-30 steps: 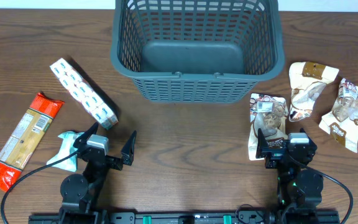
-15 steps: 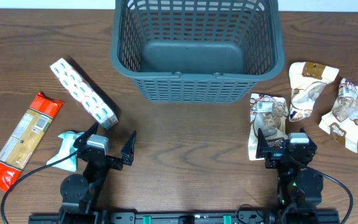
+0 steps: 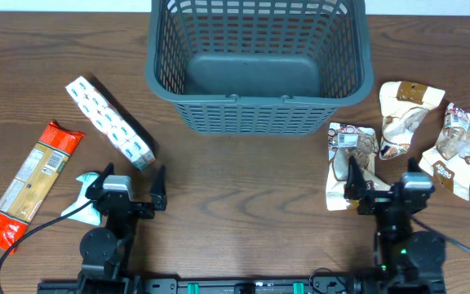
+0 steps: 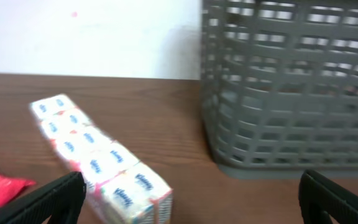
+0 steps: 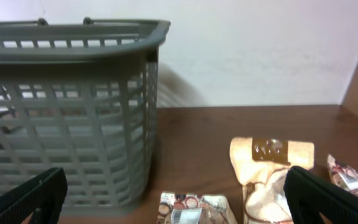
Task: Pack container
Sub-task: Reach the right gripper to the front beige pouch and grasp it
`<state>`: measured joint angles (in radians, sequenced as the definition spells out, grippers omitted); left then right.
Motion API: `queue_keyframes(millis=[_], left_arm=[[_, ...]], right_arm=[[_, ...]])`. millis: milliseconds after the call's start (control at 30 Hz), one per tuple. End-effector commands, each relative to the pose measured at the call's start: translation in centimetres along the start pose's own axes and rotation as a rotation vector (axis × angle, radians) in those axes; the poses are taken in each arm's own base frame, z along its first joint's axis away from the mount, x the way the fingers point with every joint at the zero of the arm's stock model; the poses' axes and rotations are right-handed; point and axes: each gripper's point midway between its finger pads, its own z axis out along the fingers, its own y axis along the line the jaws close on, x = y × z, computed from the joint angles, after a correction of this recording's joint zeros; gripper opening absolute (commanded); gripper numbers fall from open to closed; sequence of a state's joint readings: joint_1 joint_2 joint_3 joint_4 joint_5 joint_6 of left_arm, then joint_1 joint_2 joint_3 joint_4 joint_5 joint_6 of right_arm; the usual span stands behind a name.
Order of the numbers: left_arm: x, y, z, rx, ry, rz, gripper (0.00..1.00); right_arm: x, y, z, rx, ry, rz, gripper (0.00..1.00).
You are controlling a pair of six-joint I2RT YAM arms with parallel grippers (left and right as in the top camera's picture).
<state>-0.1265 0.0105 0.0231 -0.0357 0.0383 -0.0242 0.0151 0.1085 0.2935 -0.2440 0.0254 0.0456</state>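
Note:
The large dark grey-blue lattice basket (image 3: 219, 99) stands empty at the back centre. It also shows in the left wrist view (image 4: 291, 93) and the right wrist view (image 5: 67, 112). My left gripper (image 3: 130, 180) is open and empty near the front edge, just short of a white tissue pack (image 3: 108, 122), which lies close ahead in the left wrist view (image 4: 98, 162). My right gripper (image 3: 382, 181) is open and empty, at the near end of a brown snack pack (image 3: 351, 159). Its jaws (image 5: 173, 202) face that pack (image 5: 194, 210).
A red and tan packet (image 3: 33, 184) and a light blue packet (image 3: 84, 200) lie at the front left. Two more beige snack packs (image 3: 406, 118) (image 3: 457, 147) lie at the right. A white wall stands behind the table.
My left gripper has shifted slightly left and turned straighter toward the tissue pack. My right gripper has shifted slightly right. No object has moved.

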Motion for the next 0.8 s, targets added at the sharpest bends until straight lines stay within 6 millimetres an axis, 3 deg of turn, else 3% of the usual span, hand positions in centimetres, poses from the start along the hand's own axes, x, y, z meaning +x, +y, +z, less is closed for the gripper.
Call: queue_keyframes(millis=[0,200,367,533,633,767], left_arm=[[1.6,2.8,-0.1,-0.160,0.046,-0.021,0.98],[2.5,3.6,0.0,-0.202,0.095,-0.021,0.98],[2.9,3.7,0.1,-0.205,0.126,-0.018,0.98],[2.9,3.7,0.1,-0.205,0.131,-0.018,0.98],[2.9,3.7,0.1,-0.205,0.131,-0.018,0.98],[2.9,3.7,0.1,-0.205,0.131,-0.018,0.98]], right_arm=[[-3.6,0.6,-0.4,-0.025,0.050,-0.005,0.99],[-7.4,1.9,-1.2,-0.077,0.332,-0.019,0.99],[-11.3,2.3,-3.9,-0.086,0.557,-0.009,0.99],[-14.5,2.8,-5.8,-0.107,0.625,0.005,0.99],[-13.9,0.5,-5.7,0.041,0.672,0.014,0.99],[-10.7,-2.4,-5.0,0.220,0.843,-0.016,0.99]])
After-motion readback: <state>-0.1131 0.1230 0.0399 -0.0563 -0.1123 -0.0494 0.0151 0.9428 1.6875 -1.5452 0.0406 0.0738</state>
